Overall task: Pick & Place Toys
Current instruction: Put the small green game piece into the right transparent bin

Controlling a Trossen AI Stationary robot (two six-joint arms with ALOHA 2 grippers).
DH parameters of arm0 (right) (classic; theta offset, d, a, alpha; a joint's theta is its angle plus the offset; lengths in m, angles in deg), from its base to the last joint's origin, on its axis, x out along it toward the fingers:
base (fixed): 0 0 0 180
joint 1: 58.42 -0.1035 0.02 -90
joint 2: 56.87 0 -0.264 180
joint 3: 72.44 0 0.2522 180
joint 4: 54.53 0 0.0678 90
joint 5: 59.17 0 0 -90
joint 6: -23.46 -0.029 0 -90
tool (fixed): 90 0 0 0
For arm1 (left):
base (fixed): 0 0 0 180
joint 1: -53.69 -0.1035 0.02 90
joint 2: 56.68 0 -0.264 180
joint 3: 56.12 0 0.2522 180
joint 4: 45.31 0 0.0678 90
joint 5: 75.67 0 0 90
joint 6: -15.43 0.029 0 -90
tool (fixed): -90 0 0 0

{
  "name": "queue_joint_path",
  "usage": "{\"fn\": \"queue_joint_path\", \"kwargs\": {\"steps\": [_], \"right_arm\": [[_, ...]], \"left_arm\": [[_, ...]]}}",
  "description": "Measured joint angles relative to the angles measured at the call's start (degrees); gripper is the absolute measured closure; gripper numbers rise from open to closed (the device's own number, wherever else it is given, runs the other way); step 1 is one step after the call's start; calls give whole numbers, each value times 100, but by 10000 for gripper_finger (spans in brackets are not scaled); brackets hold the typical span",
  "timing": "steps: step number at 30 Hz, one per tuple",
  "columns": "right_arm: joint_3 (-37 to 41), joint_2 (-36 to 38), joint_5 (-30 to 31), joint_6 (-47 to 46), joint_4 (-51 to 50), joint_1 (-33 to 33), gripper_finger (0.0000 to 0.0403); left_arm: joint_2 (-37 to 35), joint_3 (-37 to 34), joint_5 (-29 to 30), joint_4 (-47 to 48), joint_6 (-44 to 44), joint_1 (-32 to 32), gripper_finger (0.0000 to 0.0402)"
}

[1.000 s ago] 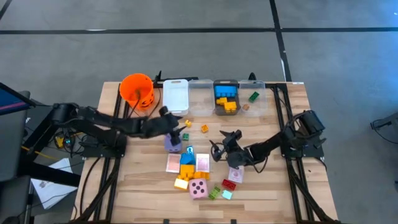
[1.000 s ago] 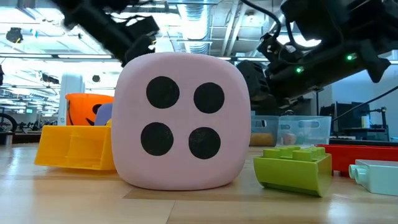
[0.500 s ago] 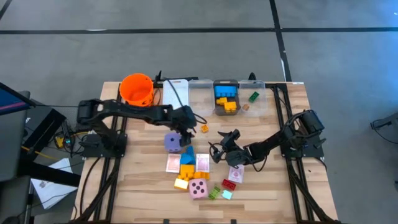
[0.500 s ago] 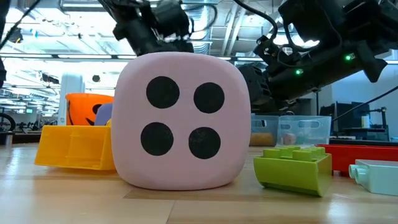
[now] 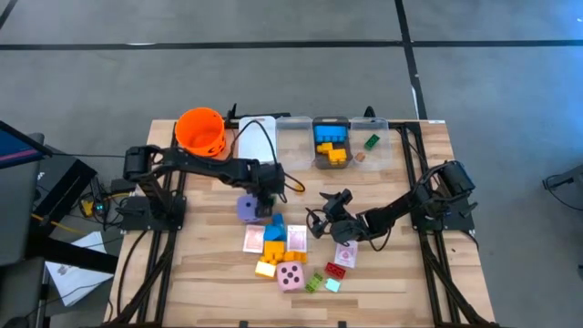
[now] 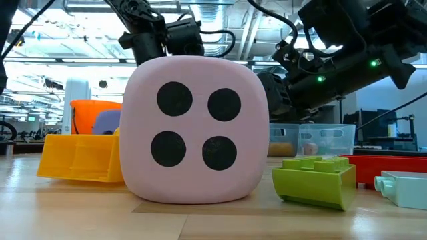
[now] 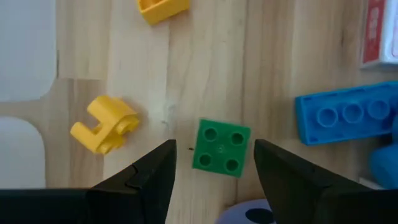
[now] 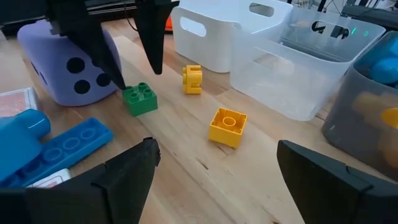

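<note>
**Left gripper poised over green brick**

The green brick (image 7: pixel 221 147) lies on the table just beside the purple die (image 8: pixel 68 71). The left gripper (image 7: pixel 211 163) hangs above it, fingers spread and empty. Well to the right of the die, the right gripper (image 5: pixel 321 219) waits, unclenched, holding nothing.

The left arm reaches from the table's left edge toward the centre, its wrist angled downward. The left gripper (image 5: pixel 270 193) hangs low over the tabletop, fingers (image 7: pixel 146 177) parted and holding nothing. The right arm extends from the right edge toward the centre, folded low. The right gripper (image 5: pixel 321 219) sits just above the tabletop, fingers (image 8: pixel 127 177) spread wide, also holding nothing.
</note>
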Motion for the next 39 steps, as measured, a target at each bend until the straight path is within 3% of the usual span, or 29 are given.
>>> {"fn": "queue_joint_path", "kwargs": {"steps": [6, 13, 21, 34, 39], "right_arm": [[0, 0, -28, -134, -17, -2, 77], [0, 0, -173, -151, -17, -9, 77], [0, 0, -435, -168, -17, -9, 77], [2, 0, -437, -450, -205, -9, 77], [2, 0, -438, -451, -208, -9, 77]], "left_arm": [[0, 0, 27, -63, 406, 199, 192], [0, 0, 455, -91, 423, 236, 192], [72, 0, 100, -29, 417, 115, 192], [658, 24, 120, -146, 397, 93, 192], [483, -18, 163, -118, 364, 96, 227]]}}
